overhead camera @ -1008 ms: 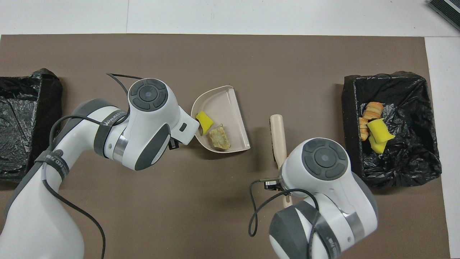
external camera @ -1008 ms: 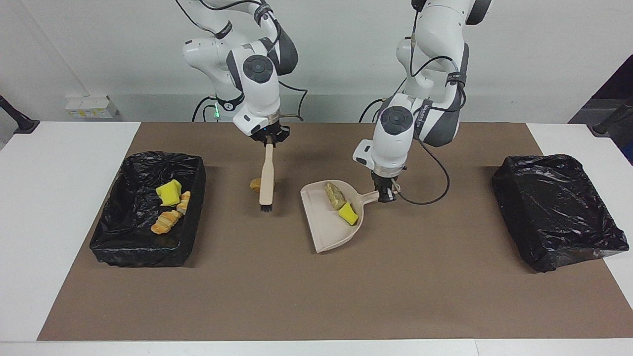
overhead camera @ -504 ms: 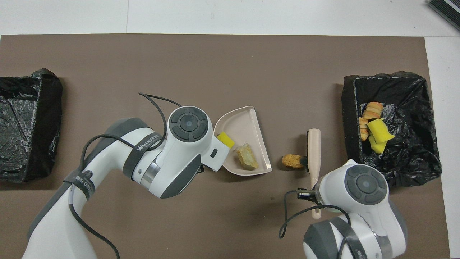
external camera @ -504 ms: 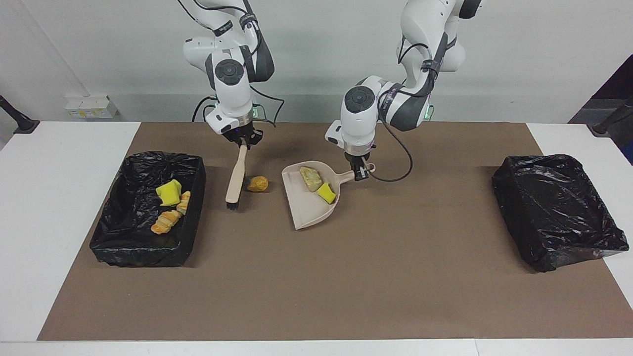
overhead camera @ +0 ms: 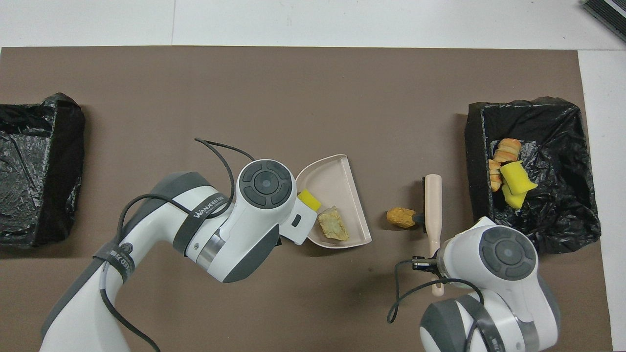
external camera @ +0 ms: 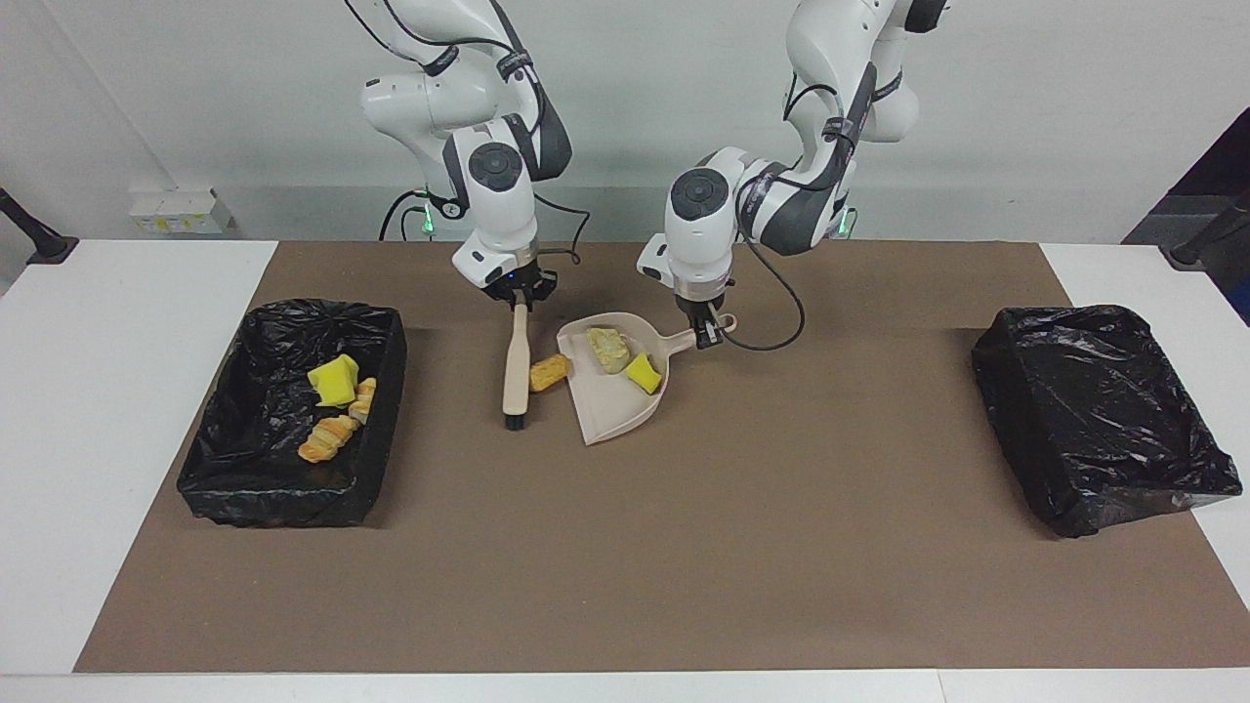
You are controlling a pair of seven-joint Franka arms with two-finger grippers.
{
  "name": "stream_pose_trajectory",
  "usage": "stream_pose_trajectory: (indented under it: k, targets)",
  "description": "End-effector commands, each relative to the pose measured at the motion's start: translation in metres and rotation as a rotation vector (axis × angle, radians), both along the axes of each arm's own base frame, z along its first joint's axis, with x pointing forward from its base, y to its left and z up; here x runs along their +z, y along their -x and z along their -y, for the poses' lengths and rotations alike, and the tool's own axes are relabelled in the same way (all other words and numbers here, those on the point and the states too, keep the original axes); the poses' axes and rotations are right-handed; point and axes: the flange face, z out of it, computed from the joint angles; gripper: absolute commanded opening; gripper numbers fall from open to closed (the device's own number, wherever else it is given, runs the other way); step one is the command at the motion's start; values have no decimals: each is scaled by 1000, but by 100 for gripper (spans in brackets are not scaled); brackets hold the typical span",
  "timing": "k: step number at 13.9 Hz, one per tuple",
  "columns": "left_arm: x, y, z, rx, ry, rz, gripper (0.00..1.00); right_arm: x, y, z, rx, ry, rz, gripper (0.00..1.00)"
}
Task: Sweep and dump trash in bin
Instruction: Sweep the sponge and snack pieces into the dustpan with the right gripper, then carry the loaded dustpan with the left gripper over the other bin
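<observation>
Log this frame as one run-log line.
left claw: shut on dustpan handle | right claw: shut on brush | brown nugget: on mat between brush and dustpan

White table [external camera: 127, 410] spanning the full width of the facing view, covered across its middle by a brown mat [external camera: 625, 547]. Bare white strips at left and right edges of the frame and along the bottom edge. Plain light grey wall [external camera: 1025, 107] filling the upper part of the frame. White socket block [external camera: 181, 210] at the wall's foot, upper left. Dark clamp arm [external camera: 34, 234] at the left edge. Dark equipment [external camera: 1216, 210] at the right edge, partly out of frame. Dark object [overhead camera: 606, 14] in the upper right corner of the overhead view. Even, diffuse lighting; soft shadows on the mat.
</observation>
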Motion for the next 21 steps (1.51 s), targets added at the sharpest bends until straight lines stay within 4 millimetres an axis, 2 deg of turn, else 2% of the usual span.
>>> stream_pose_trajectory:
  k: [1, 2, 4, 7, 8, 11, 14, 16, 19, 20, 21]
  targets:
    - [-1, 4, -9, 12, 16, 55, 0, 18, -19, -54, 16, -114, -5, 0]
    - [-6, 4, -12, 14, 31, 72, 0, 25, -25, -64, 15, -127, 1, 0]
    - [-10, -6, -25, 28, 45, 85, 0, 35, -32, -68, 11, -139, 18, 0]
    - [-10, -24, -39, -3, 84, 120, 0, 71, -34, -55, 7, -144, 39, 0]
    - [-9, -35, -53, -20, 92, 127, 0, 83, -31, -51, 3, -142, 44, 0]
    - [2, -63, -92, -97, 98, 134, 0, 97, -29, -39, -10, -131, 49, 0]
    - [17, -90, -129, -142, 99, 152, 0, 108, -32, -48, -74, -134, 67, 0]
    - [37, -112, -155, -171, 106, 148, 0, 110, -28, -57, -82, -130, 68, 0]
    - [68, -141, -200, -209, 121, 119, 0, 100, -7, -104, -65, -93, 39, 0]
    - [79, -151, -218, -219, 133, 111, 0, 92, 6, -130, -62, -70, 40, 0]
    - [87, -161, -236, -239, 139, 100, 0, 87, 11, -149, -65, -61, 35, 0]
